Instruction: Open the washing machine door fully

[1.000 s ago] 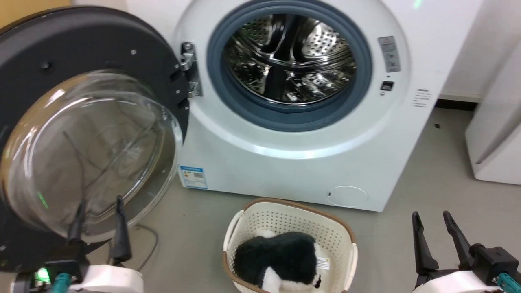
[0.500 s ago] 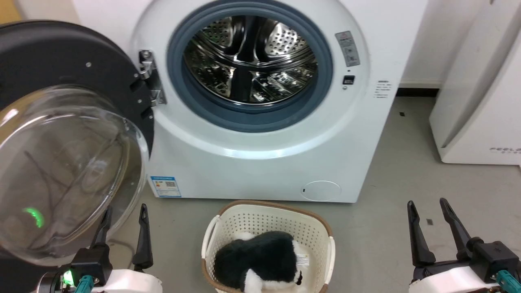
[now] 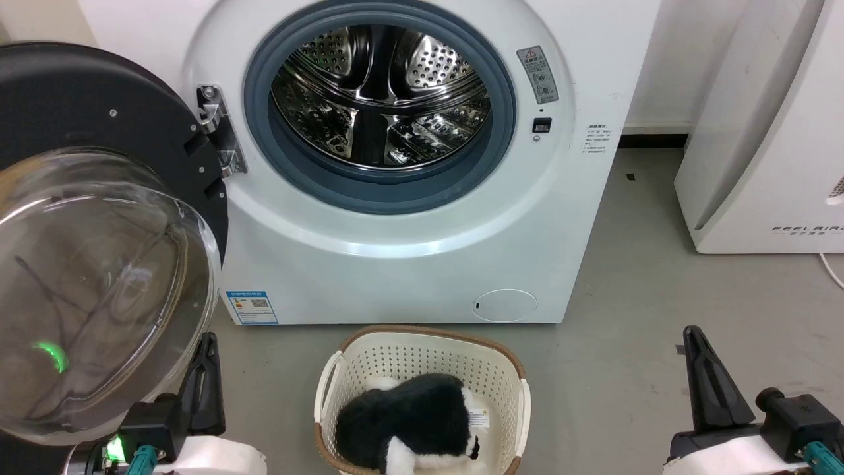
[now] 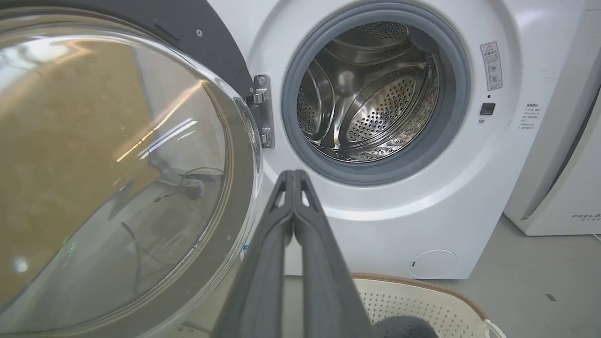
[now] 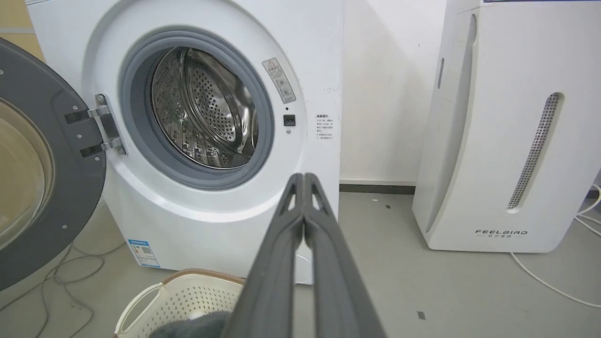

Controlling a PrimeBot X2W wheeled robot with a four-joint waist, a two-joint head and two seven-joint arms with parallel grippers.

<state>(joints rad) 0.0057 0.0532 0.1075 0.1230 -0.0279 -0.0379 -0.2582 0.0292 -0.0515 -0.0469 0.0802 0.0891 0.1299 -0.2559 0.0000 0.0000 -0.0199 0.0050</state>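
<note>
Left gripper (image 3: 208, 346) fingers pressed together, empty. Right gripper (image 3: 693, 336) same. Washing machine door (image 3: 86, 105) swung wide, just above-left of left gripper. Washing machine (image 3: 395, 264) ahead, basket (image 3: 428, 333) between grippers.

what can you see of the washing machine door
The washing machine door is swung wide open, left of the drum opening. Its dark grey, screw-dotted inner face rings a bulging clear glass bowl. A metal hinge joins it to the white washing machine. The shut left gripper sits by its lower edge, not gripping it.
</note>
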